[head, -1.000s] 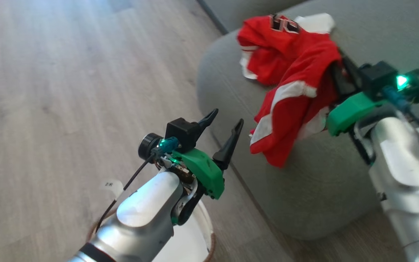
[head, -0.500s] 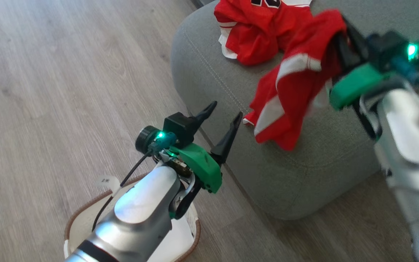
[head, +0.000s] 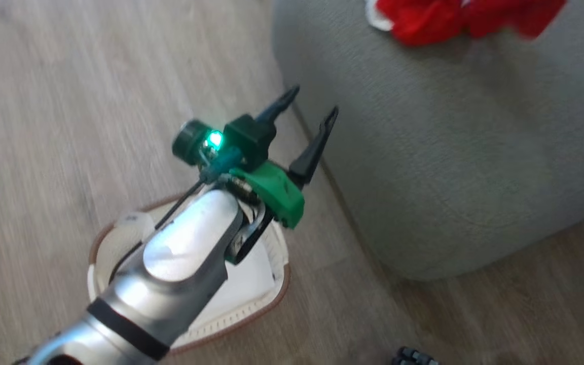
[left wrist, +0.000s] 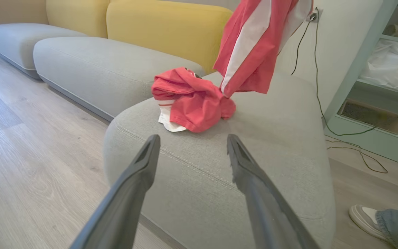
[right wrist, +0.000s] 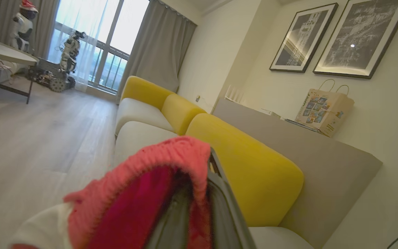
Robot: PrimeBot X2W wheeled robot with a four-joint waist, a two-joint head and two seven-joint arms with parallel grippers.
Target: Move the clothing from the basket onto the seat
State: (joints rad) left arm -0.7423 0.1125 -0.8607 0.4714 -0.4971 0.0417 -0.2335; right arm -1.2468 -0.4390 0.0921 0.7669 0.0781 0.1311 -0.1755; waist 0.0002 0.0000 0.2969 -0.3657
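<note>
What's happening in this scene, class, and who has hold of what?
A two-armed robot is moving red sportswear from a laundry basket to a sofa seat. Its right gripper is shut on the striped red garment, which hangs above the seat. The red jersey lies crumpled on the seat. The left gripper is open and empty, its arm over the basket on the floor.

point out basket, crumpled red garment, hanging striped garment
basket [head: 256, 289], head view, bare white inside
crumpled red garment [left wrist: 195, 103], left wrist view, middle of heap
hanging striped garment [left wrist: 245, 45], left wrist view, white stripe
</note>
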